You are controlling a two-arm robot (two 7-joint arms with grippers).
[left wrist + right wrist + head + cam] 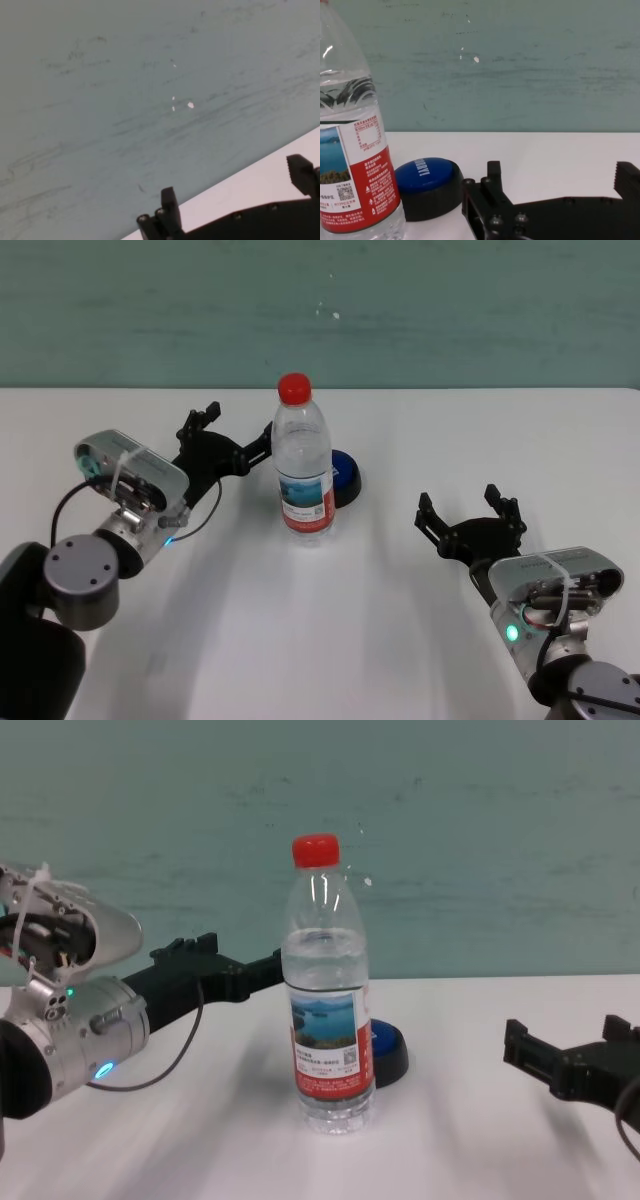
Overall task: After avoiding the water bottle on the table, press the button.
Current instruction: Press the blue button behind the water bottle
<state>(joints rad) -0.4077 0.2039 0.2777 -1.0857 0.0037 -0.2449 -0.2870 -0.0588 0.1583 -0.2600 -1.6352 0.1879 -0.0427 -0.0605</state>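
White tabletop [420, 420] is stretching back to a scuffed teal wall, and the bottle [303, 462] is standing upright near its middle, red cap on, partly filled. The button [345, 478] is sitting just behind the bottle and slightly toward the robot's right, its black rim touching or nearly touching the bottle's base; I cannot tell which.

The left end effector [222, 436] is hovering to the left of the bottle, raised off the tabletop at about label height, its fingers spread and holding nothing, one fingertip reaching close to the bottle's side. The right end effector [470, 510] is waiting well to the right of the bottle and nearer the robot, fingers also apart and empty.

The main risk, as I judge it, is that near fingertip: if the left arm is swinging straight toward the button, it is likely to clip the bottle, and a tall, narrow-based bottle would tip or slide easily, perhaps falling onto the button. Going behind the bottle leaves little room, since the button is tucked so close. A press landing off-centre on the dome could also skid sideways into the bottle. The right side looks to me like the clearer approach.
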